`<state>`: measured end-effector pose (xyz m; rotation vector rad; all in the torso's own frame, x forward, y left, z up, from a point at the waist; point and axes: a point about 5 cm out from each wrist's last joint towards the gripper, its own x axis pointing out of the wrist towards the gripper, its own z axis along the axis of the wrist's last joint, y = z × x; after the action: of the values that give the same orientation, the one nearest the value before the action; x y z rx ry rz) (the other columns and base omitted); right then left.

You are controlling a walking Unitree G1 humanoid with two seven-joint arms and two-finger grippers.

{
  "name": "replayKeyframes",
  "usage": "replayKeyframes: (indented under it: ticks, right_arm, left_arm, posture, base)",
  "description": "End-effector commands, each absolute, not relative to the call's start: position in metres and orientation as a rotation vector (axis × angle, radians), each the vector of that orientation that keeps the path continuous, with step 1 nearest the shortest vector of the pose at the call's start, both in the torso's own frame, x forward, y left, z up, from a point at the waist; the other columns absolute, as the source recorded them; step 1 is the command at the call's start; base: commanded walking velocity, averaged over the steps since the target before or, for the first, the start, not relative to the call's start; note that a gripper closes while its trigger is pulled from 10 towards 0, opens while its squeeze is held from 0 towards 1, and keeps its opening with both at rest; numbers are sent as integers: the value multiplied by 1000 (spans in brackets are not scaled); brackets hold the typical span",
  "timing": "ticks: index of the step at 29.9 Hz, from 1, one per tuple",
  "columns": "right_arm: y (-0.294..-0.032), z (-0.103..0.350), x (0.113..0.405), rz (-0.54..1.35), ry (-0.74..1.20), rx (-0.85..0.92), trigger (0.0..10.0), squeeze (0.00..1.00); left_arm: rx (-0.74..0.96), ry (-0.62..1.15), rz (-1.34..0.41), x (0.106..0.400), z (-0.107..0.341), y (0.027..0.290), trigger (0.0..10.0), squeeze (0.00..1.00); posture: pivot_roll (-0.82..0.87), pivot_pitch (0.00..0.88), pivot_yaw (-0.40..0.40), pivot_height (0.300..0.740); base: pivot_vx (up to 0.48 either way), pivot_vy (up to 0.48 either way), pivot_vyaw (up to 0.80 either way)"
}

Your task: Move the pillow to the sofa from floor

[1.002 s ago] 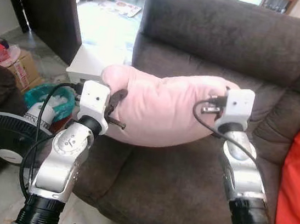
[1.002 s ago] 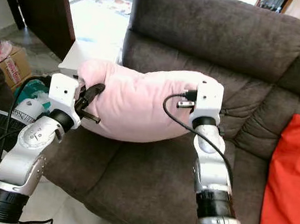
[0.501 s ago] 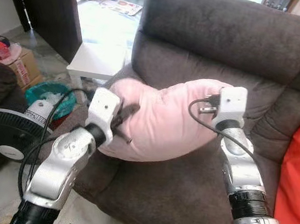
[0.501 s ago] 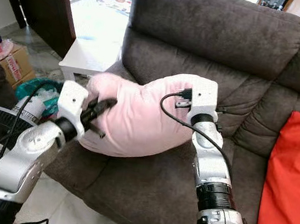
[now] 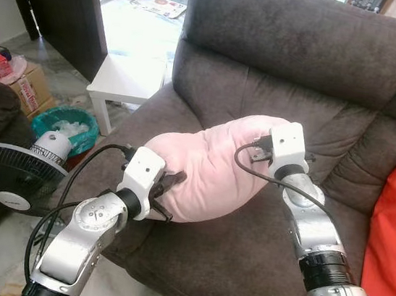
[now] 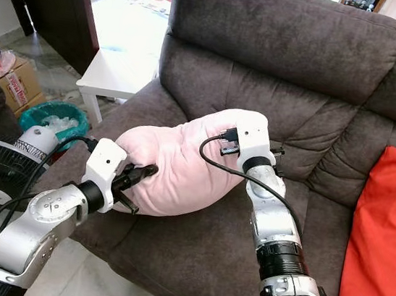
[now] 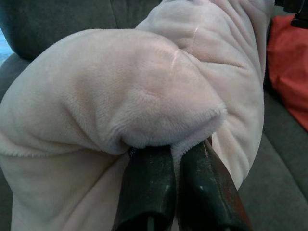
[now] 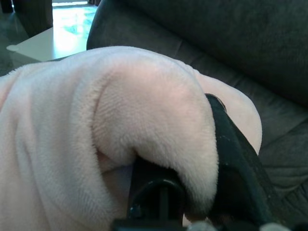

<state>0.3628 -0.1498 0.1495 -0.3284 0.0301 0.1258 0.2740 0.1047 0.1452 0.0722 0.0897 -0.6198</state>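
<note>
Near the left end of the dark brown fuzzy sofa (image 5: 284, 50), the soft pink plush pillow (image 5: 206, 167) is being lowered toward the seat cushion, close to the left armrest, and both grippers are holding it. The left gripper (image 6: 144, 172) is pinching the pillow's near left end, with its two black fingers (image 7: 149, 192) squeezed together on a fold of the fluffy cloth. The right gripper (image 8: 192, 192) is clamped on the pillow's far right end, with the cloth bulging over its fingers. The pillow is held over the back of the seat, so it may drop onto the cushion if the grippers let go while it is still up. The fuzzy cloth may also be catching on the fingers, so the pillow could get dragged along when an arm pulls away. The seat is looking soft and wide, with plenty of room toward the front. A bright red cushion (image 6: 383, 238) is lying at the right end of the sofa. Beside the left armrest a small white table (image 5: 130, 81), a green basket (image 5: 62, 126), a black round fan (image 5: 11, 178) and a cardboard box (image 5: 34, 90) are standing on the tiled floor (image 5: 68, 83).
</note>
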Motion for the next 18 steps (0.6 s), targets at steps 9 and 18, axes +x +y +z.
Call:
replayKeyframes:
  ticks: [9, 18]
  right_arm:
    - [-133, 180, 368, 148, -124, -314, 10000, 0]
    - [-124, 169, 366, 232, -72, -335, 10000, 0]
  left_arm:
    - [36, 19, -760, 266, 163, 82, 10000, 0]
    - [72, 48, -739, 266, 158, 85, 10000, 0]
  posture:
    - [200, 84, -70, 740]
    - [203, 86, -77, 740]
  base:
    - [0, 0, 0]
    - [0, 0, 0]
